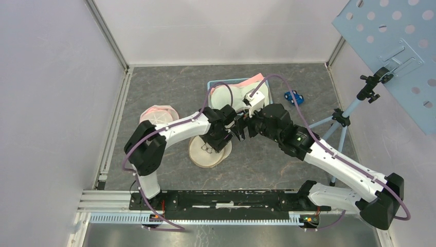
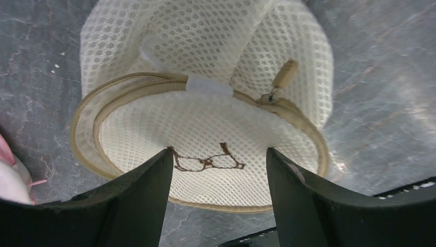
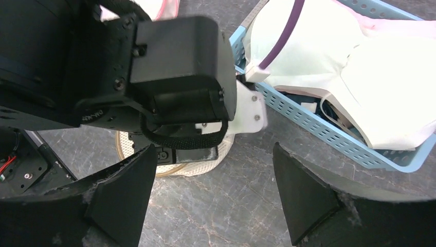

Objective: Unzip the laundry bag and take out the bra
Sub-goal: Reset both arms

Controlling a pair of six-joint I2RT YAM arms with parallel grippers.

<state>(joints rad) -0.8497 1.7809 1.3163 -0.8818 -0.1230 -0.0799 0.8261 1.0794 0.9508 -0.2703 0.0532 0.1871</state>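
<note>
Robot lab cell: white panel walls (image 1: 51, 103), camera tripod (image 1: 339, 117).

We see the laundry bag (image 2: 205, 123) as cream open-mesh cloth, matt and soft. It is edged with tan woven zip tape and stitched with a brown thread motif. Its zip pull (image 2: 284, 73) looks like smooth tan plastic. The bench (image 2: 375, 92) is grey and marbled, with a faint sheen. We take the left pincer (image 2: 218, 154) for matt black plastic; the right pincer (image 3: 215, 149) looks the same, its finger edges rough and fuzzy. The basket (image 3: 329, 128) is pale blue perforated plastic, and the white garment (image 3: 391, 87) in it is smooth cloth.
</note>
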